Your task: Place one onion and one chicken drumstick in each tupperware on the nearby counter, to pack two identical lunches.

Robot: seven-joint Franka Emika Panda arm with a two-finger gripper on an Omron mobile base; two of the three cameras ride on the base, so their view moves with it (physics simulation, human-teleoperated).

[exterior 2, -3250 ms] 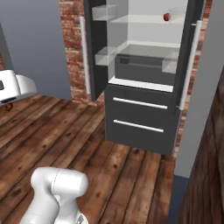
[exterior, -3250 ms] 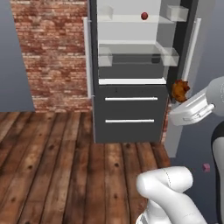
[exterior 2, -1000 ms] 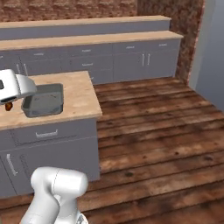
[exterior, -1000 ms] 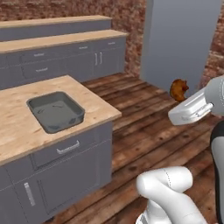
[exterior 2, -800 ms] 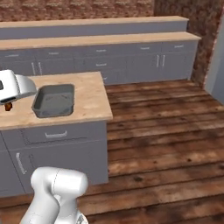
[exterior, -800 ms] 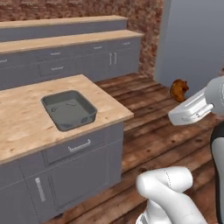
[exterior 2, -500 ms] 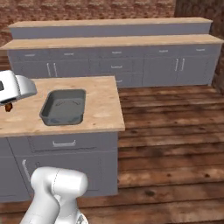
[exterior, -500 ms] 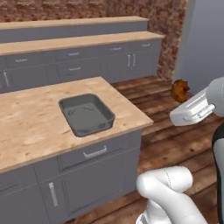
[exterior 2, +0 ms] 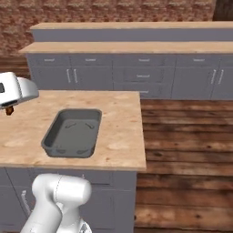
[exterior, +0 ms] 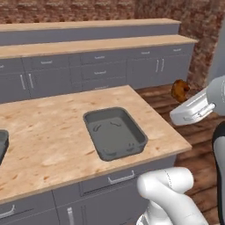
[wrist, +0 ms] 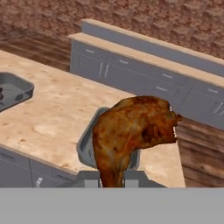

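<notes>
Arm raised beside counter, fingers clamping chicken drumstick

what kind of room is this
Most likely a home kitchen, rendered: a wood-topped counter over grey drawers, a longer run of grey cabinets along a brick wall, and a grey tupperware on the worktop.

Both base views looked forward and down from behind the arm, sharing the counter and the nearer tupperware at mid-frame. The hand view looked over the chicken drumstick, close up, toward the same counter.
</notes>
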